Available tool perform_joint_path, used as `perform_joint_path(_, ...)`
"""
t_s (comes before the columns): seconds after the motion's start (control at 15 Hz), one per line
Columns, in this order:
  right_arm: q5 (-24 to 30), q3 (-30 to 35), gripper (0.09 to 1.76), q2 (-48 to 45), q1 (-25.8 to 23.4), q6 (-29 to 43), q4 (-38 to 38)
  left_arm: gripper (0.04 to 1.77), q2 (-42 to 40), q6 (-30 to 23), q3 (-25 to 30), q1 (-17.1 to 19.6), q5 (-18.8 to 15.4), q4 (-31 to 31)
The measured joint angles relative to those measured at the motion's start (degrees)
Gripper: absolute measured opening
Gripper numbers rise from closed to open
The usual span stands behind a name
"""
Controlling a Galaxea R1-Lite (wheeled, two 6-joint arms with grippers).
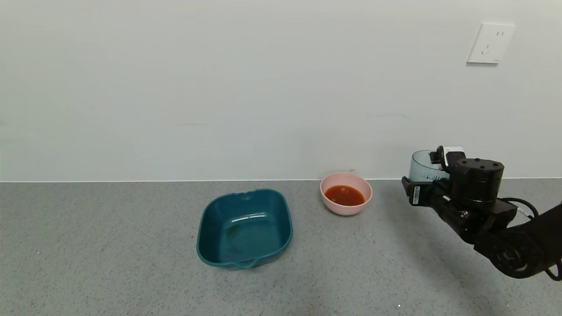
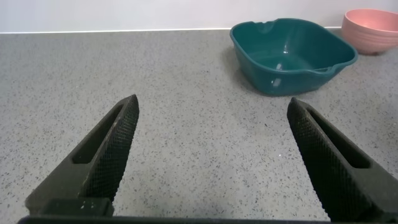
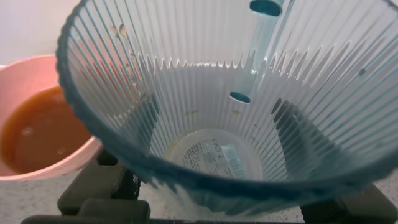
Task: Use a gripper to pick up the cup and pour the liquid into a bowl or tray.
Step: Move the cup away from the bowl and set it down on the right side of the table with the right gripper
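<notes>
My right gripper (image 1: pixel 429 179) is shut on the translucent blue-grey cup (image 1: pixel 420 166) and holds it roughly upright to the right of the pink bowl (image 1: pixel 346 193). In the right wrist view the ribbed cup (image 3: pixel 205 81) looks empty, with only a label at its bottom, and my fingers (image 3: pixel 144 121) show through its wall. The reddish-brown liquid (image 1: pixel 344 195) lies in the pink bowl, which also shows in the right wrist view (image 3: pixel 25 81). My left gripper (image 2: pixel 212 99) is open and empty, low over the counter, out of the head view.
A dark teal tray with handles (image 1: pixel 244 228) stands empty left of the bowl; it also shows in the left wrist view (image 2: pixel 292 53). The grey speckled counter (image 1: pixel 109 245) ends at a white wall with a socket (image 1: pixel 490 43).
</notes>
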Motion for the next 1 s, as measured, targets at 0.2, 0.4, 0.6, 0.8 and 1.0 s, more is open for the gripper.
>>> perform_joint_path(0.2,1.7,-0.3,1.36,3.3,-3.2,0.1,-2.2,1.72,0.0,0.0,0.0,0.0,0.0,0.0)
perform_joint_path(0.4,2.9,-0.6,1.36,7.9,-4.9,0.4,-6.4,1.72,0.0,0.0,0.0,0.0,0.0,0.0)
perform_joint_path(0.6,3.5,-1.8,1.36,12.5,-5.9,1.6,-7.3,1.72,0.0,0.0,0.0,0.0,0.0,0.0)
perform_joint_path(0.8,3.6,-3.4,1.36,16.3,-6.8,2.0,-8.4,1.72,0.0,0.0,0.0,0.0,0.0,0.0)
perform_joint_path(1.0,3.7,-4.7,1.36,18.4,-7.5,2.0,-8.5,1.72,0.0,0.0,0.0,0.0,0.0,0.0)
